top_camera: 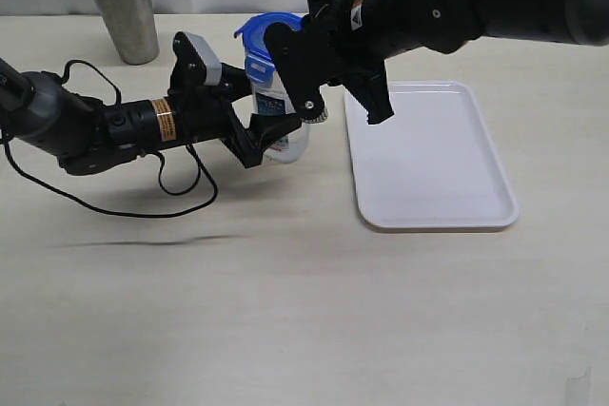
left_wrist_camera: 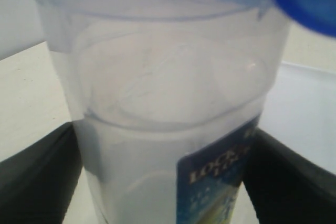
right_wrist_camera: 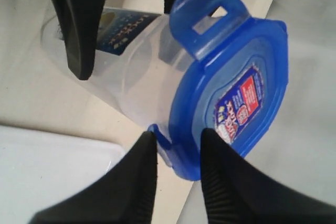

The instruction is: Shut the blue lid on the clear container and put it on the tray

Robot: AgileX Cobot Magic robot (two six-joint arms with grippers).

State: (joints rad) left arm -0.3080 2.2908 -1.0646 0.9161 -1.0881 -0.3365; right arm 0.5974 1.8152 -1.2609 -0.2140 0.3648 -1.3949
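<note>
The clear container (top_camera: pixel 285 135) leans on the table just left of the tray (top_camera: pixel 433 154), its blue-and-white label (left_wrist_camera: pixel 215 182) showing. My left gripper (top_camera: pixel 251 125) is shut on its body, one black finger against each side. The blue lid (right_wrist_camera: pixel 231 93) sits on the container's mouth with its red-and-blue sticker facing the right wrist camera; one snap flap (right_wrist_camera: pixel 207 11) sticks up unlatched. My right gripper (right_wrist_camera: pixel 177 135) is shut on the lid's rim: one finger presses a side flap, the other lies on the lid's top. In the exterior view the right arm (top_camera: pixel 428 7) hides the lid's right side.
A tapered steel cup (top_camera: pixel 122 7) stands at the back left. The left arm's black cable (top_camera: pixel 143 202) loops over the table in front of it. The tray holds nothing and its near edge (right_wrist_camera: pixel 47 156) lies close beside the container.
</note>
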